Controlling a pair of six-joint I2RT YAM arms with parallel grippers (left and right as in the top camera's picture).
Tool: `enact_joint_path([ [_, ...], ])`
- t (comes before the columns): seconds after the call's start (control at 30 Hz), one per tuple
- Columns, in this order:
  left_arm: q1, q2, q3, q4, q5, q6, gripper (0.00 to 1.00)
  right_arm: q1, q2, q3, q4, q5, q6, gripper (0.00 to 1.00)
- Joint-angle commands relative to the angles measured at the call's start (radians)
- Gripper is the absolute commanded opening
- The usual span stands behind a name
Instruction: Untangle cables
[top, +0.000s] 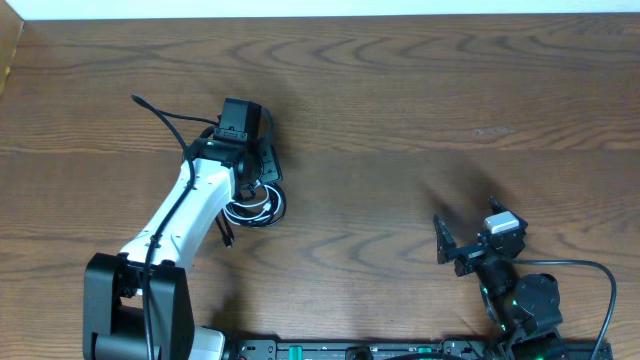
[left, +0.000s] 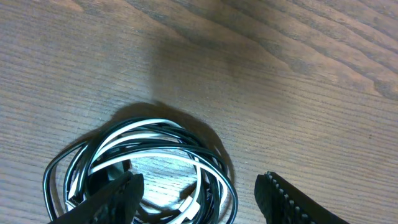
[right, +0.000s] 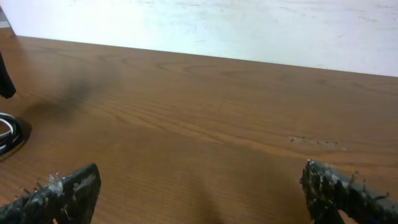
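The cables (top: 256, 208) lie in one tangled coil on the wooden table, black loops wound together with white ones (left: 155, 130). A small black plug end (top: 228, 238) sticks out at the coil's lower left. My left gripper (left: 199, 186) hovers open just above the coil. Its left finger (left: 118, 193) is over the coil's middle and its right finger (left: 280, 199) is outside the loops, holding nothing. My right gripper (right: 200, 171) stands wide open and empty far to the right (top: 467, 228). From there the coil (right: 9, 134) shows only at the frame's left edge.
The thick black arm wire (top: 155, 108) curls off the left arm towards the upper left. The table's far edge meets a white wall (right: 217, 25). The right arm's base (top: 525, 300) sits at the front right.
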Motion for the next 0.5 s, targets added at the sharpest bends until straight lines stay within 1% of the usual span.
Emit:
enact_joint_path([
  [0.0,0.005,0.016,-0.019,-0.005,-0.01,-0.024,0.63,0.004,-0.001,-0.002,-0.005,0.004,-0.015,0.99],
  [0.1,0.005,0.035,-0.019,-0.005,-0.01,-0.043,0.63,0.004,-0.001,-0.002,-0.005,0.004,-0.015,0.99],
  [0.47,0.003,0.106,-0.021,-0.002,-0.008,-0.044,0.63,0.004,-0.001,-0.002,-0.005,0.004,-0.015,0.99],
])
